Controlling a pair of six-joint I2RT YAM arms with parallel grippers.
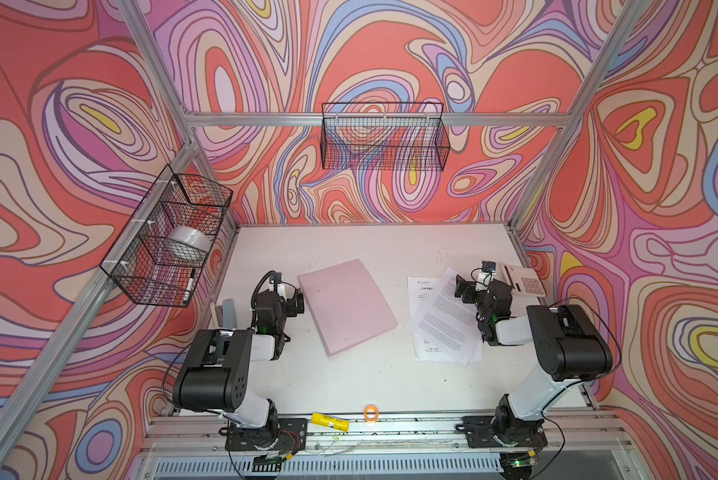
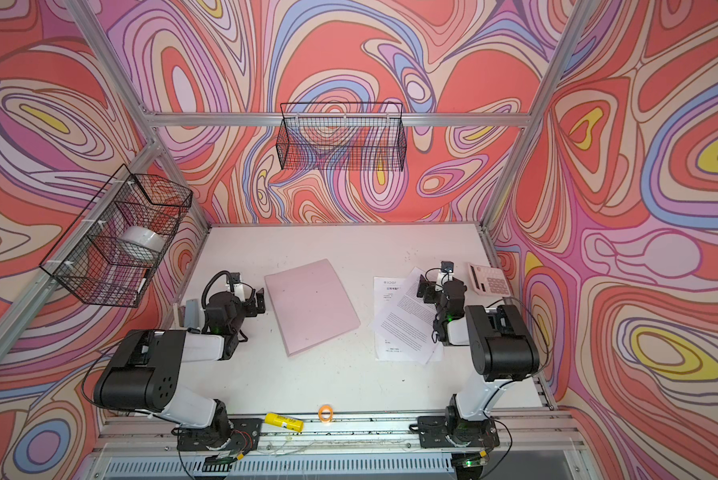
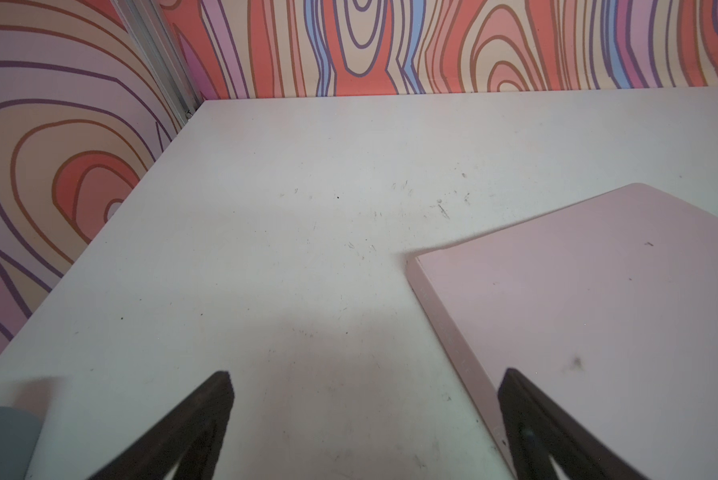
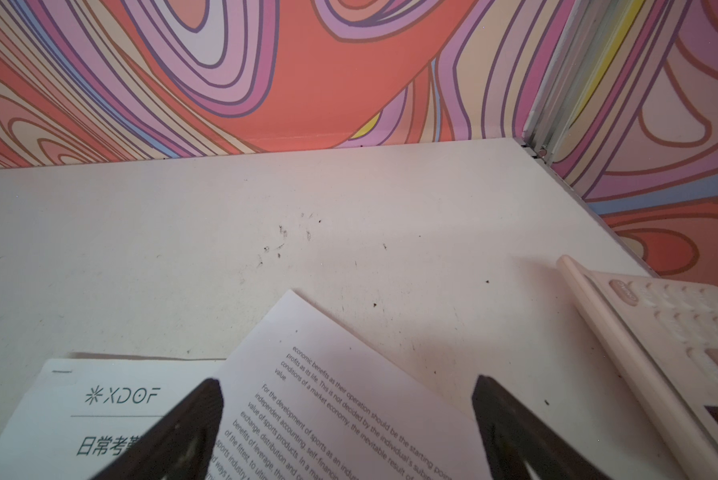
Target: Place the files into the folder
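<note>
Worktop (image 1: 369, 245): white and scuffed, closed in by walls with a swirl pattern; both arms reach in from the near edge.
Left end effector (image 1: 295, 300): jaws spread wide, nothing between them; it hangs just beside the left long edge of the folder (image 1: 346, 305).
Left wrist view: one finger (image 3: 527, 415) stands over that edge of the folder (image 3: 598, 311), the other over bare worktop.
Right end effector (image 1: 463, 286): jaws also wide apart and empty, over the far part of the files (image 1: 438, 322); I cannot tell if it touches the paper.
Right wrist view: printed sheets (image 4: 328, 374) lie under and between the fingers; the calculator (image 4: 660, 332) is near on one side.
Folder: closed and flat, left of the middle; its long axis runs near to far, with the near end turned a little to the right.
Files: a loose fan of overlapping sheets, right of the folder and apart from it.
Deciding relation: the files lie to the right of the folder, so I think they must travel leftward; the right arm is nearer to them, and the left arm is nearer to the cover, which must be opened.
</note>
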